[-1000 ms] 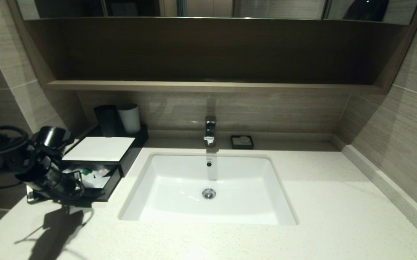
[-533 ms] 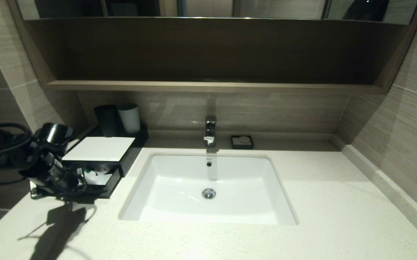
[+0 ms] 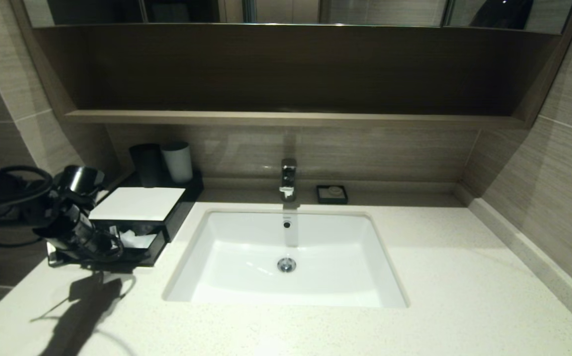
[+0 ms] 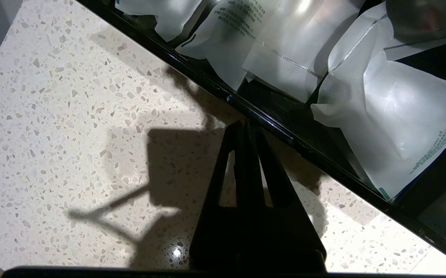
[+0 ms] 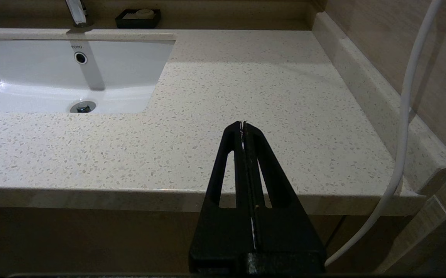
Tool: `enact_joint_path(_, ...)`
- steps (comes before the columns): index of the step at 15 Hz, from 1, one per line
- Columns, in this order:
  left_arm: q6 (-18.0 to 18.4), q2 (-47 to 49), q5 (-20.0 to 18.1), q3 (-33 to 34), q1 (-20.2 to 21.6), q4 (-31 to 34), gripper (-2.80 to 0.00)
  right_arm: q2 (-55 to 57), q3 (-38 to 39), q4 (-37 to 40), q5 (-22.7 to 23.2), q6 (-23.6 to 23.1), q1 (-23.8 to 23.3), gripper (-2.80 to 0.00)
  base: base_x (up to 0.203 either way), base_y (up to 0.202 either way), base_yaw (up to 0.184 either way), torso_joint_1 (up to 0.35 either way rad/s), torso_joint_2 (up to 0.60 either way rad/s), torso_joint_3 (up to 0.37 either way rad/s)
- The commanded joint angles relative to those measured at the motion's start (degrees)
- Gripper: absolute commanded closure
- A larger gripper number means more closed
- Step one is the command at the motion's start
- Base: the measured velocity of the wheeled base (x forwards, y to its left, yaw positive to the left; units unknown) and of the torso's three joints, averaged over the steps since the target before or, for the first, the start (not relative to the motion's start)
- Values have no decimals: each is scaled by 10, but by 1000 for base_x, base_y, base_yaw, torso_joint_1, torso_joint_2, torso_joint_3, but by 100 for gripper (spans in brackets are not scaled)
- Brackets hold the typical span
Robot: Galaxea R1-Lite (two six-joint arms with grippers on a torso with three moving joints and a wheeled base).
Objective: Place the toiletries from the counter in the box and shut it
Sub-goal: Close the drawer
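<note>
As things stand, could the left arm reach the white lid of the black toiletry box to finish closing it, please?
Probably yes. The left gripper, fingers shut, sits at the black box's front edge, with the open drawer between it and the white lid. The right gripper is parked far off.

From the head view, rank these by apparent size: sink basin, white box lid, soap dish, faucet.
1. sink basin
2. white box lid
3. faucet and soap dish: too similar in apparent size to rank.

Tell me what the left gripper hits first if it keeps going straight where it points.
Probably the black front wall of the box: the shut left gripper has its tips right at it, though contact is unclear.
</note>
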Motion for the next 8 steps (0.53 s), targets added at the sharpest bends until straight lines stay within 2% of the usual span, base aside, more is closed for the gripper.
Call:
enact_joint_path(1,-1,5,1,-7,0,1,0,0,1,0,0,0,0,0,0,0,0,0,0,0)
enact_joint_path(8,-3,21,1,-36,0,1,0,0,1,0,0,0,0,0,0,0,0,0,0,0)
